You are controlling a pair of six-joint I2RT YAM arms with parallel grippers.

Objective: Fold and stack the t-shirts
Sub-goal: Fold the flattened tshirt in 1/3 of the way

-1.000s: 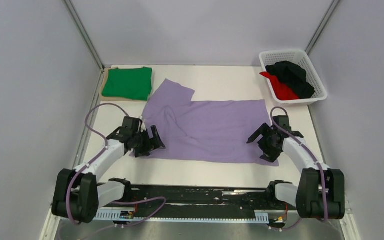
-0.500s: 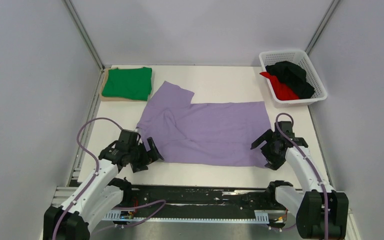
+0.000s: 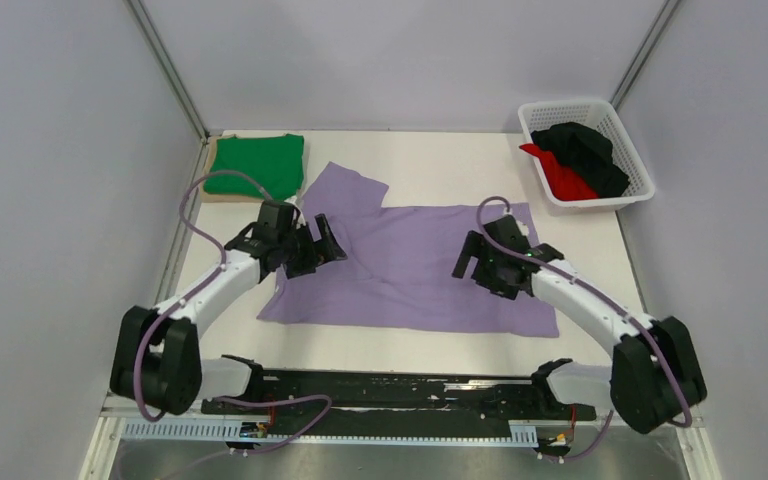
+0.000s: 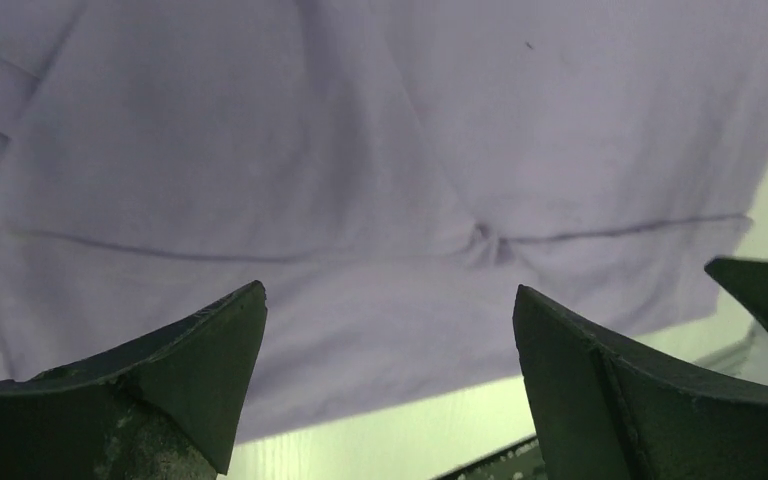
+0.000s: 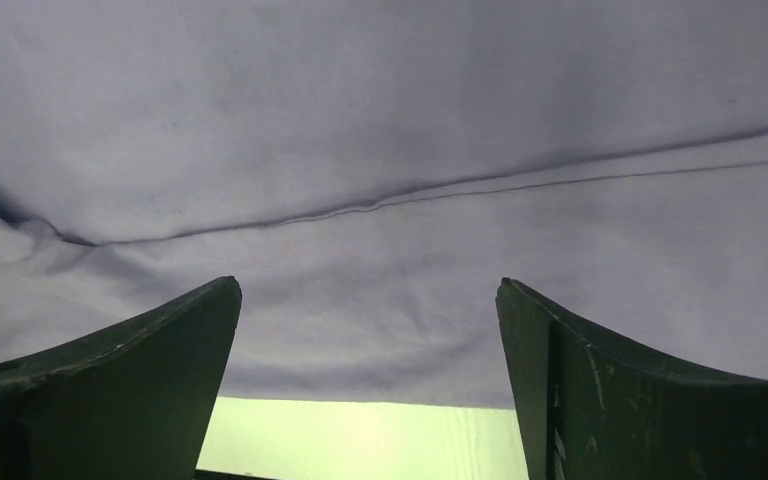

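Now both arms have moved up over the lilac t-shirt (image 3: 410,280). Left gripper (image 3: 318,250) and right gripper (image 3: 468,258) wide, empty; fold pending

Lilac shirt (image 3: 410,265) under both hands: plain, no print.
Green shirt (image 3: 255,165) beyond left hand (image 3: 322,245): plain bright green, on tan board (image 3: 222,198).
Basket (image 3: 632,160) beyond right hand (image 3: 470,258): white lattice, holding black shirt (image 3: 585,150) and red shirt (image 3: 565,178).
Hands black.
Counter (image 3: 440,160) cream.

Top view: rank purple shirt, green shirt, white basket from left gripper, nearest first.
1. purple shirt, spread mid-table, beneath the left gripper.
2. green shirt, far-left corner.
3. white basket, far-right corner.
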